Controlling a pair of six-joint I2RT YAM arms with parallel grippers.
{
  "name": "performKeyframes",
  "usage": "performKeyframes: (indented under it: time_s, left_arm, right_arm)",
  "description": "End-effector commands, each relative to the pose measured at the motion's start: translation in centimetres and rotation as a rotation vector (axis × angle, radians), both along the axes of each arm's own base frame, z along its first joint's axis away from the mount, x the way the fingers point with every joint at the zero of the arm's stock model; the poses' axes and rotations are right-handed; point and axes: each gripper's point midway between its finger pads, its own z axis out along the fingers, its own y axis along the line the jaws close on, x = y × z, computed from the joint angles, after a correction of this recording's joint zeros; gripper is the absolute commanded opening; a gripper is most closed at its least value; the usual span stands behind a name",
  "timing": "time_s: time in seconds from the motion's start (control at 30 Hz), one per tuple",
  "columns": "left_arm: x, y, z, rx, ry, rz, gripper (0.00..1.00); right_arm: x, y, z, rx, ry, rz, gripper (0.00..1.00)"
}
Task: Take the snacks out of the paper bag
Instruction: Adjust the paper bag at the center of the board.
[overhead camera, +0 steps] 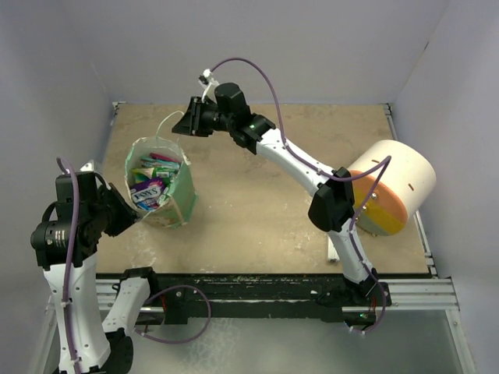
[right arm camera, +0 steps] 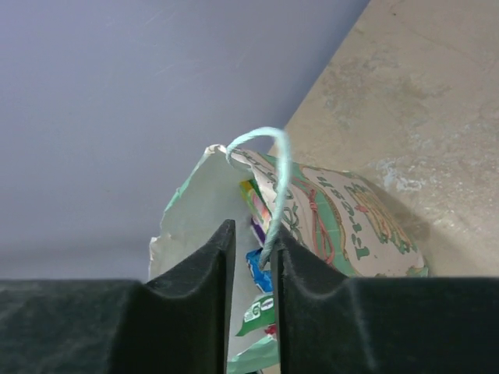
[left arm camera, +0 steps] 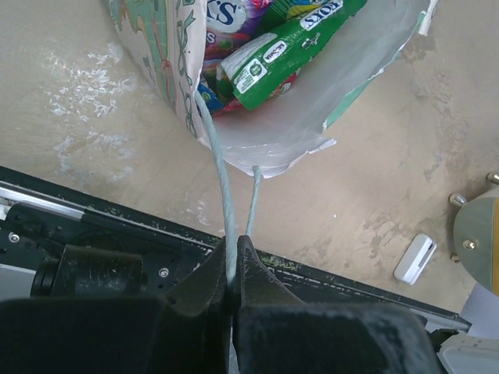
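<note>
- "FOX'S" in white letters on the purple packet (overhead camera: 148, 192), inside the paper bag (overhead camera: 184, 195) at the near left.
- Partly cut off, "FOX'S" on the green packet (left arm camera: 288, 47).
- A printed pattern, no readable word, on the paper bag's outer side.

Overhead, wrist close-ups — common paper bag (overhead camera: 185, 187)

I see the paper bag's (overhead camera: 184, 199) mouth open from above — the left gripper (overhead camera: 139, 216), right gripper (overhead camera: 181, 125) and string handles (left arm camera: 224, 202) flank it.
</note>
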Motion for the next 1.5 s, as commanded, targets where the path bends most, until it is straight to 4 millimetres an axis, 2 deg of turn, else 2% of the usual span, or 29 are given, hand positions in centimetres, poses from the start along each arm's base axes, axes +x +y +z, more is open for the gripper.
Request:
performKeyframes:
  time_s: [0.0,0.07,0.23,0.27,0.5,0.53,0.87,1.07,1.17,1.33,1.4,1.47]
  left_arm:
    - [0.7,0.2,1.9,0.037,-0.067,-0.035,0.0]
    - [1.3,-0.2,2.7,0.029,-0.107,-0.069,0.0]
    - [2.9,-1.2,4.4,0.004,-0.172,-0.139,0.0]
    - [3.4,-1.3,4.6,-0.005,-0.174,-0.148,0.0]
    - [5.9,-2.9,6.8,-0.082,-0.244,-0.221,0.0]
    - [6.3,-3.0,6.9,-0.094,-0.246,-0.225,0.0]
    - [9.4,-4.4,6.6,-0.207,-0.251,-0.257,0.0]
    - [11.1,-4.2,6.8,-0.215,-0.259,-0.255,0.0]
    - [11.0,-3.7,6.6,-0.183,-0.25,-0.241,0.04]
    - [8.7,-2.5,4.9,-0.116,-0.197,-0.178,0.11]
    - [7.5,-2.2,4.2,-0.104,-0.172,-0.158,0.17]
    - [6.5,-1.9,3.7,-0.09,-0.147,-0.129,0.26]
  right_arm:
    - [-1.3,-0.3,6.8,0.116,-0.142,0.071,0.13]
    - [-1.4,-0.5,7.2,0.123,-0.147,0.065,0.0]
    - [-2.4,-2.3,8.1,0.131,-0.159,0.026,0.0]
    - [-2.8,-2.9,8.7,0.133,-0.166,0.015,0.0]
    - [-4.8,-7.5,8.9,0.078,-0.178,-0.089,0.0]
    - [-5.0,-8.2,8.3,0.062,-0.172,-0.108,0.0]
    - [-8.7,-15.3,7.1,-0.021,-0.126,-0.256,0.0]
    - [-11.8,-17.6,5.3,-0.054,-0.075,-0.235,0.0]
    - [-12.9,-18.5,4.9,-0.063,-0.088,-0.212,0.02]
    - [-13.6,-18.4,5.0,-0.051,-0.121,-0.171,0.08]
    - [-13.7,-18.0,4.8,-0.048,-0.124,-0.154,0.1]
    - [-13.7,-17.7,4.8,-0.046,-0.125,-0.138,0.13]
